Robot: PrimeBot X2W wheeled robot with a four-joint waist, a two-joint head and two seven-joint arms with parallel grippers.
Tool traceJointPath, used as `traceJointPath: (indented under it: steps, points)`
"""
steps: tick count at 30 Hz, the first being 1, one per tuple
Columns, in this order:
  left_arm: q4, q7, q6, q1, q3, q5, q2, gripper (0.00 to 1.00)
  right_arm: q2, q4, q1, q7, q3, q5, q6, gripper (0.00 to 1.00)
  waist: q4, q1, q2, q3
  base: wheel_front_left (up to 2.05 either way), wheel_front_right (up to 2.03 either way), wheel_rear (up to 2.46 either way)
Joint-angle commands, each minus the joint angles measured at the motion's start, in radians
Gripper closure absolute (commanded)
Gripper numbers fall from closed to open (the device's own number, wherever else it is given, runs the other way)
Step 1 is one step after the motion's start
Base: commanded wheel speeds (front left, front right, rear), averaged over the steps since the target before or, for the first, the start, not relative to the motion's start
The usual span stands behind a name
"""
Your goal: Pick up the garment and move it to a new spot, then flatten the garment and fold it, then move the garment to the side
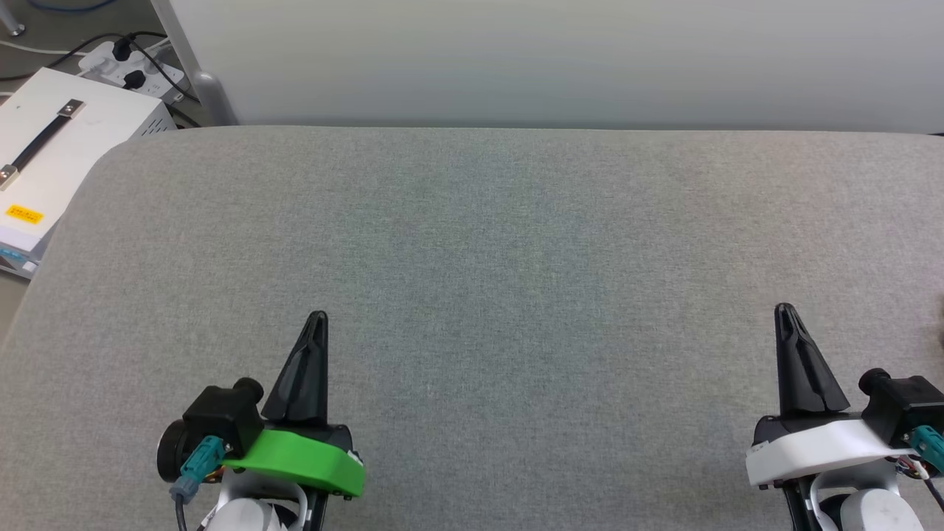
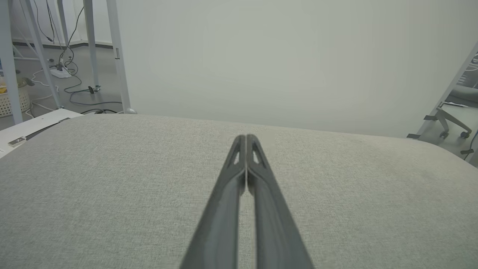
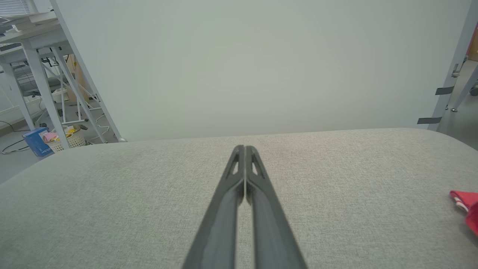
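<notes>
While both grippers have their fingers pressed together on nothing, the garment [image 3: 466, 206] lies on the desk to their right.
Left gripper [image 1: 317, 318] and right gripper [image 1: 785, 310] point forward over the grey fabric desk [image 1: 516, 243], well apart. The right wrist view's right edge catches a red corner with striped trim.

A big grey soft table [image 1: 472, 258] lies in the middle. A white wall [image 1: 560, 59] stands along the top. At the upper left sits a white box [image 1: 81, 147] with a black handle [image 1: 40, 141] and yellow sticker [image 1: 23, 214], and a plug strip [image 1: 136, 70].
</notes>
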Motion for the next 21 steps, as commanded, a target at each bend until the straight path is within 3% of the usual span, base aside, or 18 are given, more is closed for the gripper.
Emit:
traceJointPath:
  steps: [1, 21]
  points:
    - [-0.002, 0.005, 0.003, 0.001, 0.002, 0.005, -0.001, 1.0, 0.0, -0.001, 0.0, 0.004, 0.001, -0.004, 0.0, 1.0, 0.0, 0.0001, 0.0, -0.001, 0.0, 0.0, 0.0]
    - [-0.016, 0.046, 0.023, 0.009, 0.018, 0.046, -0.006, 1.0, 0.0, -0.01, 0.004, 0.044, 0.006, -0.035, 0.0, 1.0, -0.005, 0.0001, 0.0, -0.015, 0.0, 0.0, 0.0]
